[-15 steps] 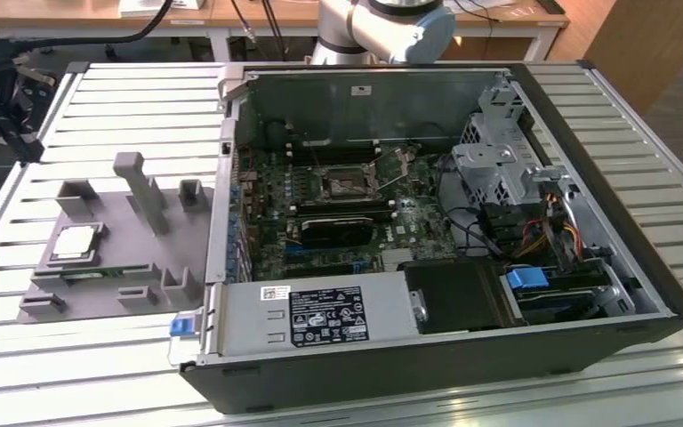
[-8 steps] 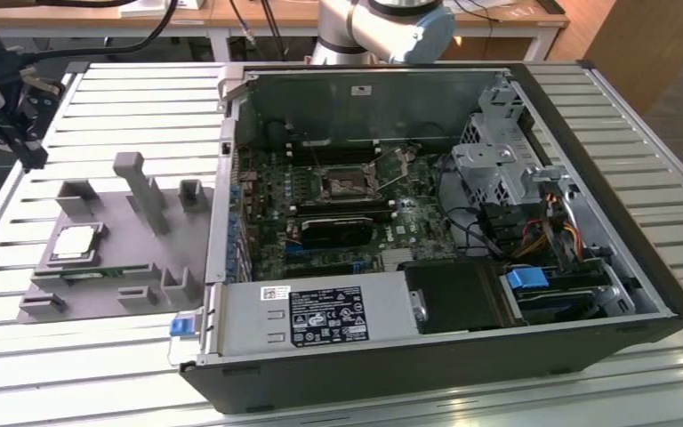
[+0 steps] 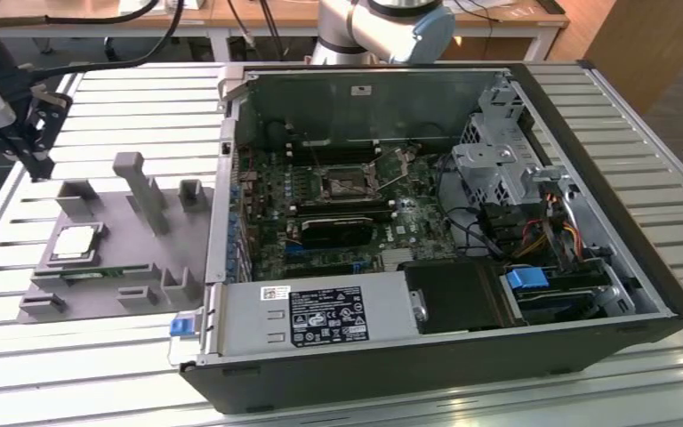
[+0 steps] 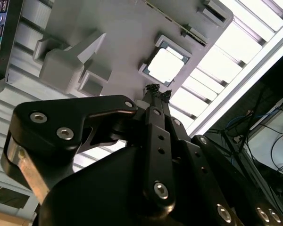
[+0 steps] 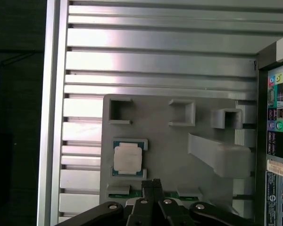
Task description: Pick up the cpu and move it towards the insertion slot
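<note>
Approach step judged in hand: cpu (image 5: 128, 157) is seated in grey fixture (image 5: 179, 141), well apart from insertion slot (image 3: 344, 184). Gripper (image 5: 151, 182) is held near it, jaws closed, empty. Opening & centring needed for grasp.

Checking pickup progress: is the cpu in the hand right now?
No, the cpu lies in its pocket on the grey fixture, apart from the hand.
</note>
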Action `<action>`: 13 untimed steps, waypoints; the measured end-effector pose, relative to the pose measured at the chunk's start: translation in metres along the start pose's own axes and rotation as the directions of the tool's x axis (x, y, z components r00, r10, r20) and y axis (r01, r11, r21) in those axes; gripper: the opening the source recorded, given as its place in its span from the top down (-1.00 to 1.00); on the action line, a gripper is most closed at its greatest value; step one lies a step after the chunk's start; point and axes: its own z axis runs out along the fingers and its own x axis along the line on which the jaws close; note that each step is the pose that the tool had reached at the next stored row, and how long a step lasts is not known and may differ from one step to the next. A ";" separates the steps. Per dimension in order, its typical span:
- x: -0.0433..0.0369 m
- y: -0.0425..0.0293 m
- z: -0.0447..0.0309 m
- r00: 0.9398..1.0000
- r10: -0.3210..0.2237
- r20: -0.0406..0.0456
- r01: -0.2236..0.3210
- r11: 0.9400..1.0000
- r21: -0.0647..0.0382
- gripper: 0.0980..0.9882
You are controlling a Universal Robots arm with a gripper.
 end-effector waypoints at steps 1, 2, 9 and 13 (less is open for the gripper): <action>0.0000 -0.0001 0.0018 1.000 0.000 0.000 0.000 1.000 0.000 0.99; 0.0000 -0.0001 0.0036 1.000 0.000 0.000 0.000 1.000 0.001 0.99; 0.0004 -0.0005 0.0163 1.000 0.000 0.000 0.000 1.000 0.001 0.99; 0.0008 -0.0007 0.0237 1.000 0.000 0.000 0.000 1.000 0.001 0.99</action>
